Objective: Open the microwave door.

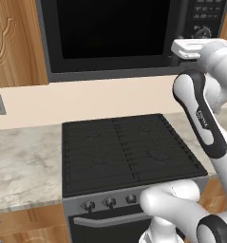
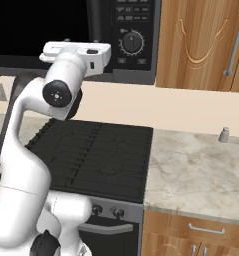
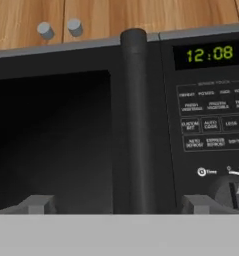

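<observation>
Gripper (image 3: 118, 204) is spread wide, nothing between the fingers; one fingertip (image 3: 38, 204) sits in front of the glass window, the other in front of the control panel (image 3: 211, 110), with the door's vertical bar handle (image 3: 136, 120) between them. Can't tell from here whether either tip touches anything. Microwave door (image 1: 110, 35) is flush with the body, above the stove, dark window facing out. Handle runs along the door's right edge, just beside the panel with the clock reading 12:08 (image 3: 209, 53) and the round dial (image 2: 132, 42). The black stovetop (image 1: 127, 149) is below, the marble counter (image 2: 196, 170) to its right with a small grey shaker (image 2: 224, 134) on it.
</observation>
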Robot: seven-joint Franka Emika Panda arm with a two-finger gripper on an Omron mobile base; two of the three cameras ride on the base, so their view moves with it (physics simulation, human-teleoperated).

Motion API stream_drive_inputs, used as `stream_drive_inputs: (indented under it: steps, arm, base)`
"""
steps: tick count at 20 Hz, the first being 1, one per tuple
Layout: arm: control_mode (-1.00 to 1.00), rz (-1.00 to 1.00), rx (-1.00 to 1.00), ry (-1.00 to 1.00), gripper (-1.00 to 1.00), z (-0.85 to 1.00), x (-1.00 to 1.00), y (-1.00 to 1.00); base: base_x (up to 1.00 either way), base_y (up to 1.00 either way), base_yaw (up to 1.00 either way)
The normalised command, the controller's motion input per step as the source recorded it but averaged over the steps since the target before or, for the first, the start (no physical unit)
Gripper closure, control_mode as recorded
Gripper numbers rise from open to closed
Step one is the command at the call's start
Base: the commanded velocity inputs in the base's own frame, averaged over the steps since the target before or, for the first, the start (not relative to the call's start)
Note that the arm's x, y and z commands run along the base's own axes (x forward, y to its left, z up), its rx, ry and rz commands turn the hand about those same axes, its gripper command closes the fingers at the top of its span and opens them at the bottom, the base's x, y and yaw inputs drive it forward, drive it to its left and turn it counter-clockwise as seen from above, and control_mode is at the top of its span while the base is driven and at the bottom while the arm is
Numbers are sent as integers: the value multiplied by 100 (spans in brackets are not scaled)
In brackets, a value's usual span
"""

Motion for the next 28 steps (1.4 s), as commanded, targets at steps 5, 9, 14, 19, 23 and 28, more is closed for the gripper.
stream_drive_inputs:
  steps: [5,9,14,19,23,28]
  arm:
    - [-100,2,0,8,-100,0,51,-13]
    - [-100,0,0,5,-100,0,51,-14]
    - [-100,0,0,6,-100,0,50,-8]
    - [-100,0,0,8,-100,0,49,-2]
    - [-100,0,0,6,-100,0,49,0]
    - [-100,0,0,5,-100,0,43,0]
  base:
    - [0,0,0]
    - [0,0,0]
    - [0,0,0]
    - [0,0,0]
    - [0,0,0]
    - [0,0,0]
